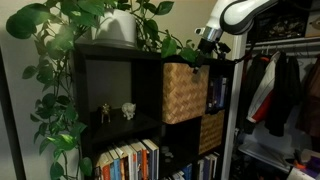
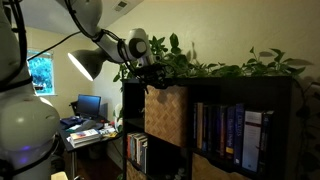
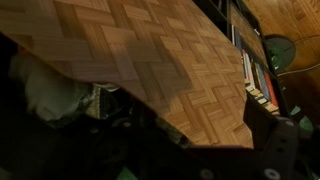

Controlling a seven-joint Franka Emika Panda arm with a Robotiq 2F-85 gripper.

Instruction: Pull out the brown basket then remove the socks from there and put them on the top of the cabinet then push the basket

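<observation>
Dark cabinet [image 1: 120,80] holds tan checker-woven brown basket [image 1: 185,92]; end effector [image 1: 207,42] spread above.

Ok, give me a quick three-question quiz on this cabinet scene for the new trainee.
1. True or false: the brown basket sits in the bottom row of the cabinet.
2. What stands on top of the cabinet? A) a leafy plant B) a television C) a stack of plates
3. Fill in: the compartment under the small figurines is packed with ____.
Key: 1 false, it is in the top row; 2 A; 3 books.
</observation>
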